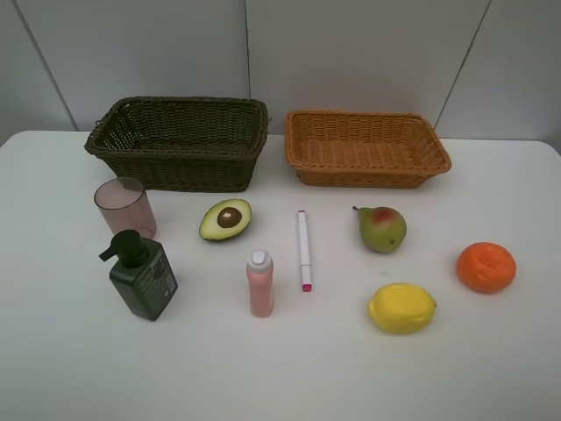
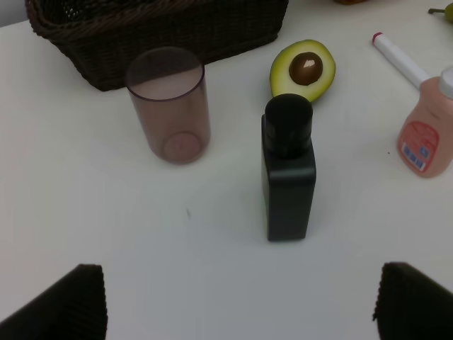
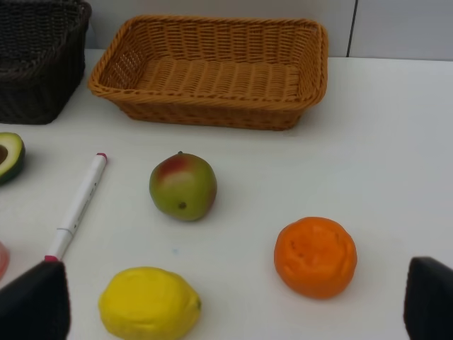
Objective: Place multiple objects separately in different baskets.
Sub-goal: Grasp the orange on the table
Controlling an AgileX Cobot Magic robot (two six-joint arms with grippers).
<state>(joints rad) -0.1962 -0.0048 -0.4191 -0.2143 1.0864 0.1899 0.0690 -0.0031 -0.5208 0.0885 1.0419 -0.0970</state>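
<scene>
Nearest sit the yellow lemon (image 1: pixel 401 308) and the dark green pump bottle (image 1: pixel 143 276). The small pink bottle (image 1: pixel 260 283) stands between them. A bit farther back lie the white marker (image 1: pixel 303 249), the avocado half (image 1: pixel 225 219) with its pit up, the red-green pear (image 1: pixel 382 228) and the orange (image 1: pixel 486 267), all apart. The pink cup (image 1: pixel 125 207) stands just behind the pump bottle. At the back of the white table (image 1: pixel 70 368), the dark basket (image 1: pixel 175 162) and the orange basket (image 1: pixel 368 174) sit side by side. The left gripper (image 2: pixel 237 304) and the right gripper (image 3: pixel 230 304) both have their fingers spread wide, holding nothing.
</scene>
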